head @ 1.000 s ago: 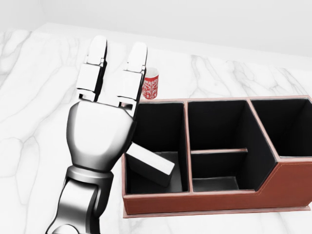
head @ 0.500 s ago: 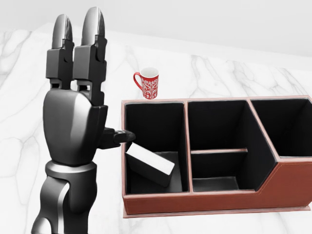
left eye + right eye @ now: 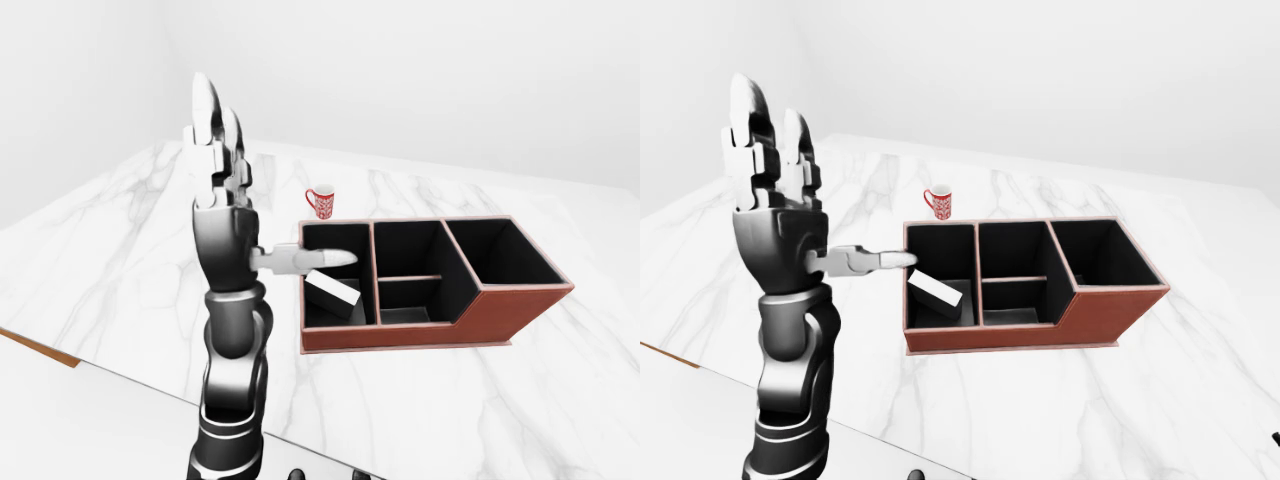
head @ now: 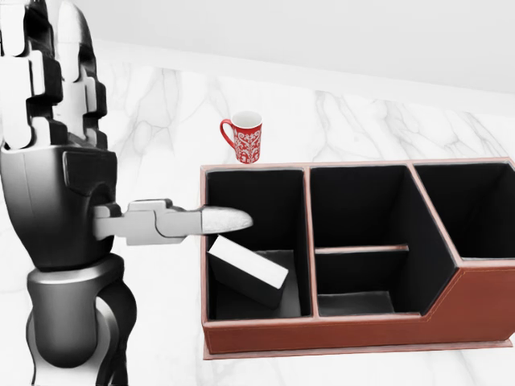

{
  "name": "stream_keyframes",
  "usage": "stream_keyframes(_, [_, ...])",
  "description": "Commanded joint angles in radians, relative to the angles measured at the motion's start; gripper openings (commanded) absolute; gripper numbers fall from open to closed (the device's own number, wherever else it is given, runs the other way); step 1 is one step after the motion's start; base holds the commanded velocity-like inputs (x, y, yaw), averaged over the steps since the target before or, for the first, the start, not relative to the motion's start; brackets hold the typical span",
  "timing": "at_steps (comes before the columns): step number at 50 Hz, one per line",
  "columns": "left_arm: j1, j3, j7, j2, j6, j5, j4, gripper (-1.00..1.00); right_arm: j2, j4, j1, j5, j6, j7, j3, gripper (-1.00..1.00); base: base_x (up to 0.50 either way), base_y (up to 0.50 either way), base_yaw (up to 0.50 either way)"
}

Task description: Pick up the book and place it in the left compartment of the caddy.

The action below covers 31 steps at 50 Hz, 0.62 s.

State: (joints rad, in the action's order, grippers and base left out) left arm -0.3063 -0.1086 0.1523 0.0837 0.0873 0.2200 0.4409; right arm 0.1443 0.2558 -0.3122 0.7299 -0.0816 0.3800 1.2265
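The book (image 4: 248, 272), a pale slab, lies tilted in the left compartment of the brown caddy (image 4: 362, 331), leaning on the compartment's left wall. My left hand (image 4: 96, 161) is raised to the left of the caddy, open, with fingers pointing up and the thumb (image 4: 201, 219) stretched right over the caddy's left rim. It holds nothing and does not touch the book. My right hand shows in no view.
A red patterned mug (image 4: 245, 137) stands on the white marble table (image 4: 386, 121) just above the caddy's left corner. The caddy's middle and right compartments are dark inside. The table's near edge (image 3: 110, 368) runs along the lower left of the left-eye view.
My left hand has swung left and turned, uncovering the mug; its thumb now points right over the caddy rim. The book has stayed tilted in the left compartment.
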Motion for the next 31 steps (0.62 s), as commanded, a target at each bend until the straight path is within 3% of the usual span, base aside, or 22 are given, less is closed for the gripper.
stream_keyframes(1, [0.002,-0.005,-0.063,0.033,0.0,-0.595,0.135,1.0,0.001,0.002,-0.003,0.005,-0.004,-0.001,0.004,1.0,0.0,0.0,0.0])
stream_keyframes(3, [0.005,-0.006,-0.063,0.034,0.0,-0.645,0.144,1.0,-0.001,0.006,-0.004,0.006,-0.006,0.0,0.005,1.0,0.0,0.0,0.0])
stream_keyframes(8, [-0.02,0.024,-0.03,0.04,0.0,-0.956,0.226,1.0,-0.001,0.007,-0.002,0.004,-0.006,0.001,0.005,1.0,0.0,0.0,0.0])
stream_keyframes(10, [-0.039,0.039,-0.012,0.026,0.0,-0.964,0.237,1.0,-0.002,0.009,-0.001,0.002,-0.006,0.0,0.003,1.0,0.0,0.0,0.0])
stream_keyframes(15, [-0.067,0.062,0.018,0.016,0.0,-1.12,0.312,1.0,-0.002,0.01,-0.002,0.003,-0.003,0.001,0.001,1.0,0.0,0.0,0.0])
stream_keyframes(18, [-0.069,0.062,0.025,0.005,0.0,-1.14,0.326,1.0,-0.002,0.004,0.001,-0.001,0.003,0.004,-0.001,1.0,0.0,0.0,0.0])
stream_keyframes(20, [-0.102,0.108,0.107,-0.011,0.0,-1.07,0.346,1.0,-0.003,0.0,0.001,-0.002,0.007,0.007,-0.003,1.0,0.0,0.0,0.0])
stream_keyframes(21, [-0.117,0.124,0.153,-0.023,0.0,-0.977,0.363,1.0,-0.002,0.0,0.0,-0.001,0.006,0.007,-0.003,1.0,0.0,0.0,0.0])
stream_keyframes(24, [-0.13,0.116,0.191,-0.048,0.0,-0.963,0.412,1.0,-0.003,0.009,-0.003,0.004,-0.001,0.006,0.0,1.0,0.0,0.0,0.0])
stream_keyframes(26, [-0.145,0.125,0.244,-0.079,0.0,-0.761,0.49,1.0,-0.004,0.005,0.0,0.0,0.004,0.009,-0.003,1.0,0.0,0.0,0.0])
stream_keyframes(27, [-0.146,0.123,0.247,-0.081,0.0,-0.753,0.492,1.0,-0.004,0.005,0.0,0.0,0.004,0.01,-0.003,1.0,0.0,0.0,0.0])
stream_keyframes(29, [-0.175,0.106,0.279,-0.106,0.0,-0.499,0.587,1.0,-0.004,0.008,-0.002,0.001,0.002,0.009,-0.002,1.0,0.0,0.0,0.0])
stream_keyframes(30, [-0.184,0.095,0.274,-0.113,0.0,-0.436,0.601,1.0,-0.004,0.008,-0.001,0.001,0.003,0.01,-0.002,1.0,0.0,0.0,0.0])
stream_keyframes(31, [-0.209,0.06,0.254,-0.15,0.0,-0.298,0.605,1.0,-0.003,0.007,0.0,0.001,0.003,0.01,-0.002,1.0,0.0,0.0,0.0])
